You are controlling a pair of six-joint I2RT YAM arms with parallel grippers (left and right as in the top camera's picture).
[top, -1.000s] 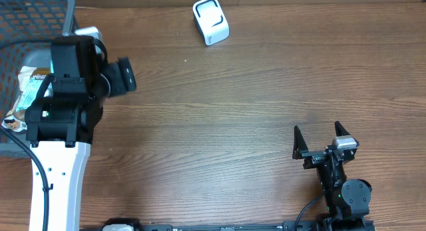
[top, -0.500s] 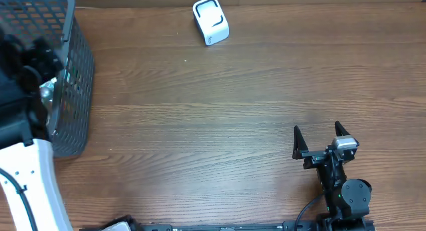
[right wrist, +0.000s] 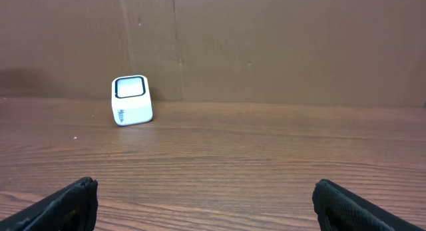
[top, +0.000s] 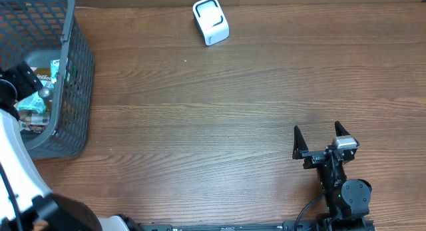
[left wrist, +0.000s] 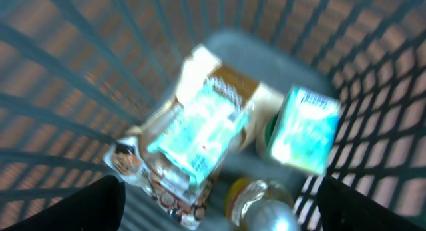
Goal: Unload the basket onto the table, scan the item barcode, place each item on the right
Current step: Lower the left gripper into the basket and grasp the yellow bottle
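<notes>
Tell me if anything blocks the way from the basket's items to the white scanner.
Only the mesh wall of the basket, which surrounds the items; they must lift over its rim. The table between basket and scanner shows nothing else.

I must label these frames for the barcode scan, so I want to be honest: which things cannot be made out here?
- Left wrist view: blur makes the print on the teal packets in the basket unreadable; no barcode can be found.
- Overhead view: the mesh wall and the left arm hide most of the contents.
- Scanner: its label is too small to read, overhead or right wrist.
</notes>
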